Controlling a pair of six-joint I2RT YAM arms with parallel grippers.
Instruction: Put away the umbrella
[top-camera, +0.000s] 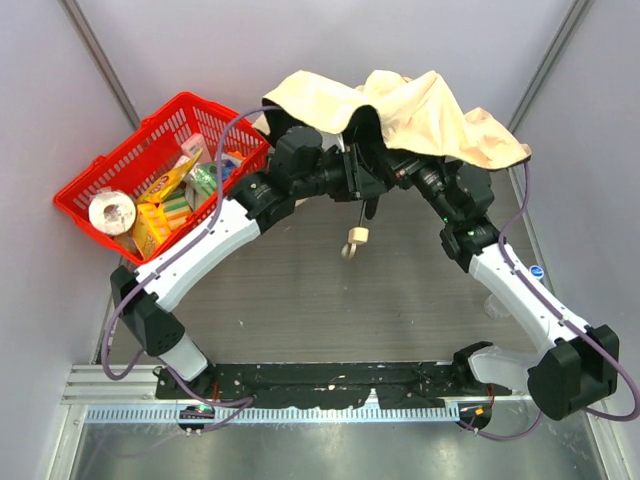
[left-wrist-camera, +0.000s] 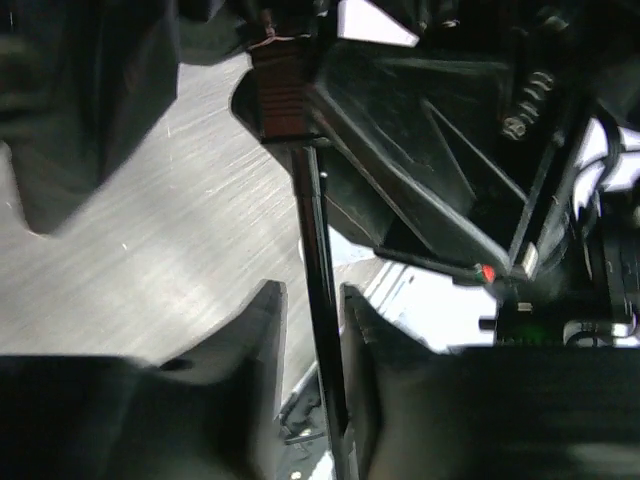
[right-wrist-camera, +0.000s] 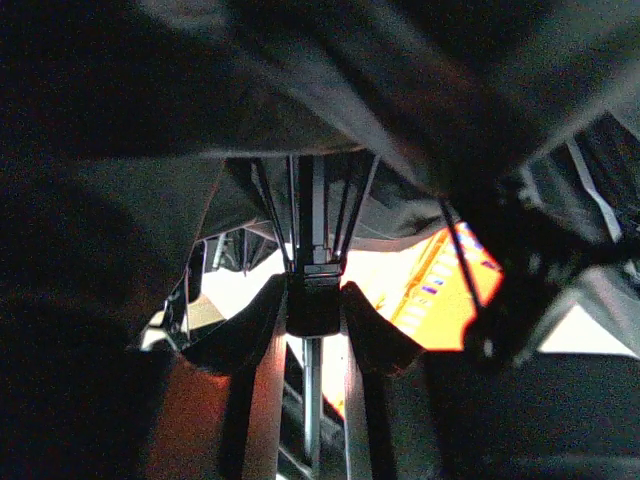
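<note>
The umbrella (top-camera: 430, 110) is held up at the back of the table, its beige canopy draped over both wrists. Its tan handle (top-camera: 355, 238) hangs below on the thin black shaft (left-wrist-camera: 312, 230). My left gripper (left-wrist-camera: 312, 310) straddles that shaft: the shaft lies against the right finger, a slim gap shows at the left finger (left-wrist-camera: 262, 330), so the jaws are narrowly open. My right gripper (right-wrist-camera: 313, 300) is shut on the umbrella's black runner (right-wrist-camera: 313, 312), where the ribs (right-wrist-camera: 270, 220) meet under the dark canopy. From above, both grippers (top-camera: 350, 172) (top-camera: 388, 165) are partly hidden by fabric.
A red basket (top-camera: 190, 98) stands at the back left, holding a toilet roll (top-camera: 110, 212) and several packets. Grey walls close in on both sides. The arms' bases and a rail (top-camera: 300, 380) run along the near edge.
</note>
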